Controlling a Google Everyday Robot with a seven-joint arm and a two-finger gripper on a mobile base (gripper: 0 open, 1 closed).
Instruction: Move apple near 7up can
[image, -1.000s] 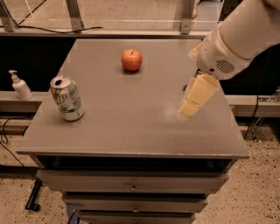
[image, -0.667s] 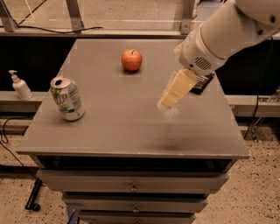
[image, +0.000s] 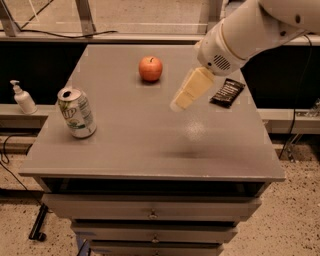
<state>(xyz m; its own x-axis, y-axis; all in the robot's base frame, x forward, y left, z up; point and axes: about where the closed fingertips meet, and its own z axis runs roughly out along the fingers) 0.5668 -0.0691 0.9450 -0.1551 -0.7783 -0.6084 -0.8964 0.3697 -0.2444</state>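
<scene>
Apple (image: 150, 68): sits at the far middle of the grey table (image: 150, 145), resting on its base. The stem end points up, though the stem itself is hard to make out. Nothing touches it.

7up can (image: 76, 112): stands well to the left of the apple and nearer the camera, close to the table's left edge. It is upright with its long axis vertical, and the silver top faces up. The wall looks slightly dented. The printing cannot be read.

Gripper (image: 178, 104): hangs in the air to the right of the apple and a little nearer the camera, apart from the apple. It slopes down and to the left, with its tip towards the table top. Whether it is open or closed cannot be told. Nothing is seen in its hold.

Arm (image: 250, 30): white, runs up and to the right from the gripper and is cut off at the picture's upper right edge.

Dark packet (image: 227, 92): lies flat farther right of the apple, beyond the gripper. Its lettering is illegible.

White pump bottle (image: 23, 98): stands off the table, far left of the apple, on a lower ledge.

Drawers (image: 152, 215): below the table top, with the lowest cut off by the bottom edge.
</scene>
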